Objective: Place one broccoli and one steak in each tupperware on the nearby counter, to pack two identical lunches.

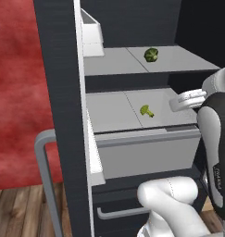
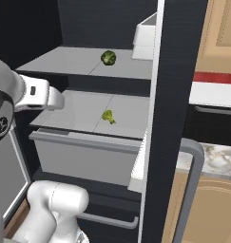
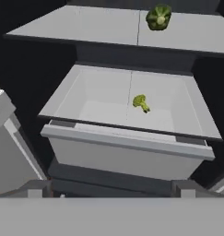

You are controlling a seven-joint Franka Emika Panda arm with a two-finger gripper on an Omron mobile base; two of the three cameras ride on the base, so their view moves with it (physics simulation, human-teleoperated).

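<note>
The gripper [image 3: 111, 191] hangs with its jaws spread wide and nothing between them, looking into an open fridge from in front of the shelves. In the hand view its two grey fingertips [image 3: 38, 188] stand far apart at the bottom, framing the front of a pale grey drawer [image 3: 127, 154] below the shelves. In the left base view the white hand [image 1: 188, 99] sits at the right edge of the lower shelf, level with it and apart from the food.

Nearest to the hand is a small broccoli floret [image 1: 146, 111], bright green with a short stalk, lying on the lower shelf [image 1: 109, 113] about midway across, close to the seam that splits the shelf into two panels. A second, rounder and darker broccoli [image 1: 151, 55] lies on the upper shelf [image 1: 114, 62], further back and a little to the right of the first one.

The fridge door [image 1: 60, 115] stands open at the left, dark, with a white bin [image 1: 92, 32] on its inner side. In the right base view a strip of white marble-look counter [image 2: 216, 159] shows past the door, over light wooden cabinet fronts [image 2: 209, 209].
</note>
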